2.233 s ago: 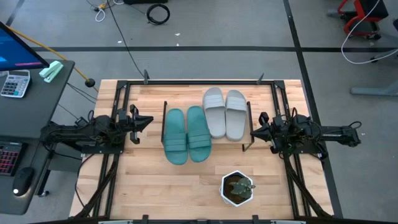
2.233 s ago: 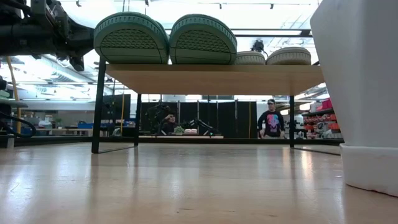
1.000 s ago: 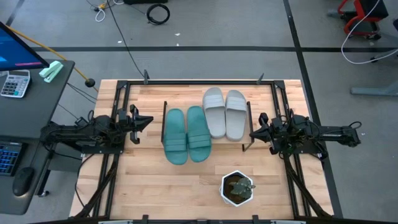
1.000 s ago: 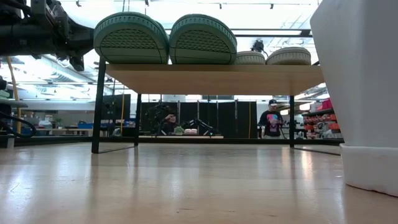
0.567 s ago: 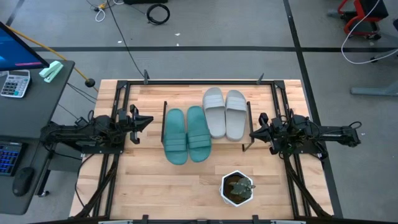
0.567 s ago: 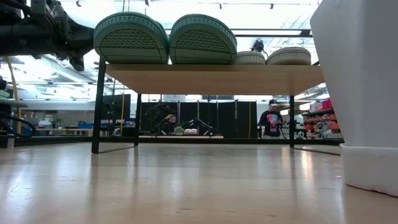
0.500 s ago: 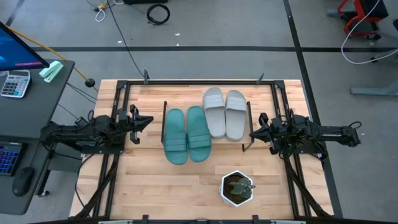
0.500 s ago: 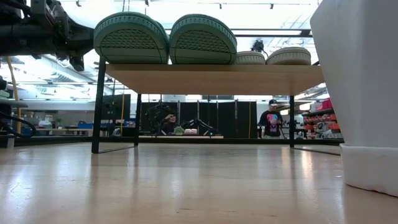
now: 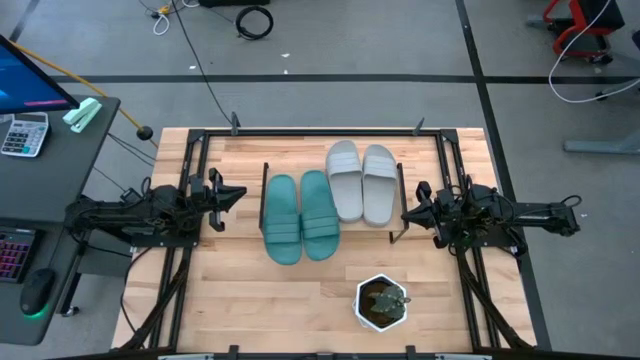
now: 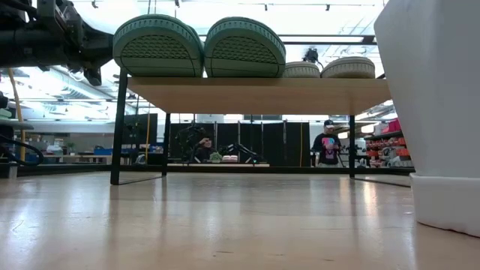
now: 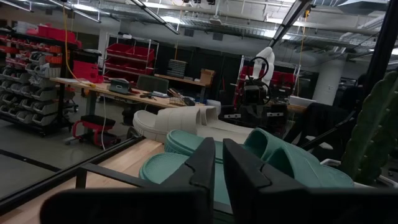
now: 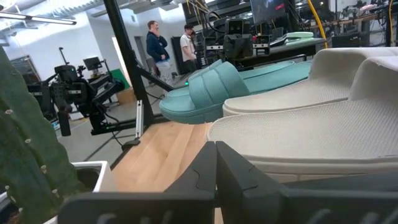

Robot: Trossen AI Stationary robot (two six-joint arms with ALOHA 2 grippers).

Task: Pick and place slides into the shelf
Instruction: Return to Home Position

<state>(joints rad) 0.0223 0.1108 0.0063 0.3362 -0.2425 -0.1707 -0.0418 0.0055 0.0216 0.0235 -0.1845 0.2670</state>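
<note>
Four rubbery slide sandals (image 9: 318,215) up on the low wood-topped, black-wire-legged shelf (image 10: 259,95), mid-frame: teal pair (image 9: 282,220) left, light grey pair (image 9: 378,185) right. Left hand (image 9: 238,193) just off the shelf's left end, fingers (image 11: 205,165) closed, gripping nothing. Right hand (image 9: 406,213) off its right end, likewise closed and empty, over the wooden table (image 9: 230,290).

Teal-green slides (image 10: 158,47) with fine criss-cross tread on their soles, pale grey slides (image 9: 346,180), a blond-wood shelf (image 10: 259,95) on black wire legs, a white pot (image 9: 362,311) holding a green cactus (image 9: 386,298)
</note>
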